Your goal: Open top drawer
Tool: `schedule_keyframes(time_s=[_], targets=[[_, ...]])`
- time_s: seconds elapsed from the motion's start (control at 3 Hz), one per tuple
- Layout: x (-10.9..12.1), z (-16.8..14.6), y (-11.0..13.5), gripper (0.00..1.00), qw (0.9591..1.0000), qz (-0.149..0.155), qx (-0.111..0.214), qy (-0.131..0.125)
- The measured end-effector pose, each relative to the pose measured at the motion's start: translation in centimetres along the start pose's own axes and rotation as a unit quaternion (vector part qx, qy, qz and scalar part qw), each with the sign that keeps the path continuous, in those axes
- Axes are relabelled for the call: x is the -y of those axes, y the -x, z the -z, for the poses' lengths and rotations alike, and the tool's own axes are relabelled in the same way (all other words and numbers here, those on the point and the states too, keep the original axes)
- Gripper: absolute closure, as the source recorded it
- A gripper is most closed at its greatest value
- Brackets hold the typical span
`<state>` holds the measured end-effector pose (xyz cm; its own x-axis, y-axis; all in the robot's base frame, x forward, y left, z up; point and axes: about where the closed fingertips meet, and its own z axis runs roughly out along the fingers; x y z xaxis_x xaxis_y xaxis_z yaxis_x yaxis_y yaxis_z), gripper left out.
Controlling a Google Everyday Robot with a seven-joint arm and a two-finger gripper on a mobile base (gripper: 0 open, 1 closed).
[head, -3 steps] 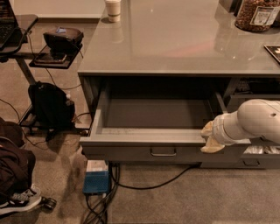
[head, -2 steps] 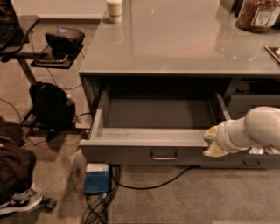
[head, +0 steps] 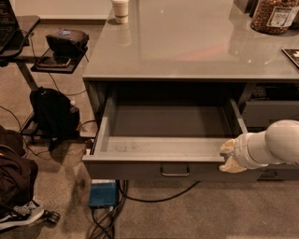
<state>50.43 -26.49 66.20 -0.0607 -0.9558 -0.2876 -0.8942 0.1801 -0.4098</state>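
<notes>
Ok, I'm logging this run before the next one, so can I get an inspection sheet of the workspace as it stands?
Surface: countertop, grey and glossy.
Job's things: top drawer pulled far out, nothing seen in its scuffed interior; handle not held.
Clutter: cup and jar at the countertop's back edge.
Grippers: the end effector is at the drawer's front right corner.
Cables: cables run over the carpet under the drawer, by a blue box.
Surroundings: backpack, shoe and side stand on the left.
</notes>
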Motion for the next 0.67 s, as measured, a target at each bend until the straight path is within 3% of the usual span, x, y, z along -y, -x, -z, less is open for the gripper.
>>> schedule_keyframes(time_s=[0.67], targets=[[-1.07, 1.32, 0.18, 1.0, 0.9999, 0.012, 0.002, -0.003]])
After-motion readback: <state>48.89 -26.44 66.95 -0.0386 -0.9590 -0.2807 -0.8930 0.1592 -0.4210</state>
